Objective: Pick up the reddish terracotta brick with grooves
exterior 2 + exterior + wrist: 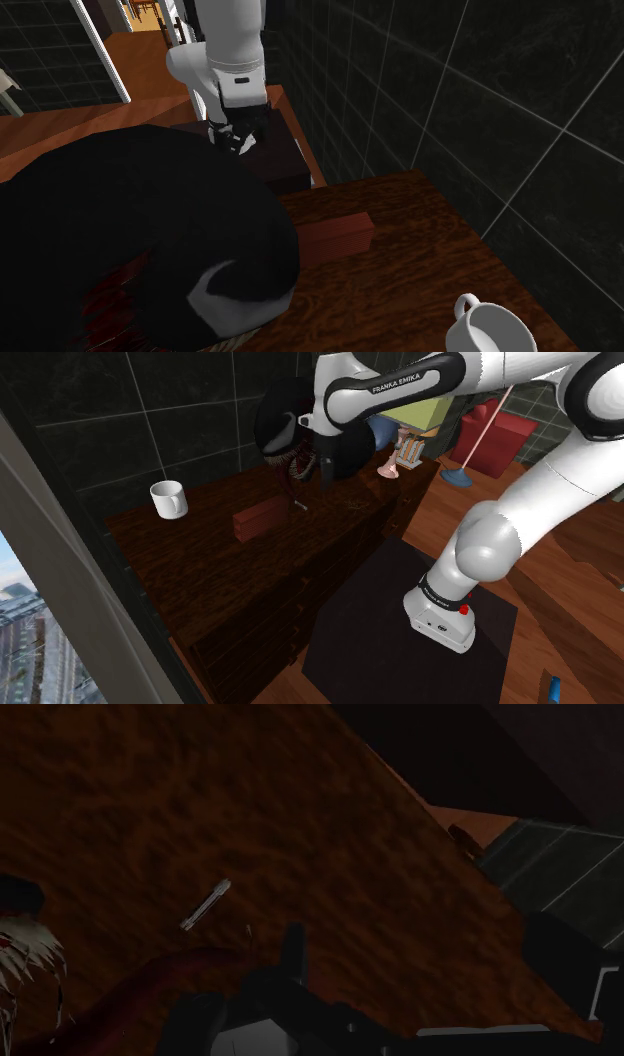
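Risk: brick [262, 520] lies below and aside of tool [322, 467], grip state untellable; straight descent would strike desk [200, 567] instead.

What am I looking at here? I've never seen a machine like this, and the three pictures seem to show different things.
This is a white robot arm with dark joints, standing on a black box beside a dark wooden table. One picture looks down from beside that box. The second looks across the table back towards the arm. The third comes from a camera on the arm's hand, aimed at the wood.

On the table lie a reddish brick, which the arm is meant to pick up, and a white mug. A large black rounded object with white and red markings is there too.

The black gripper hangs above the table, to the right of the brick in the shoulder view. The brick rests on the wood and is not held.
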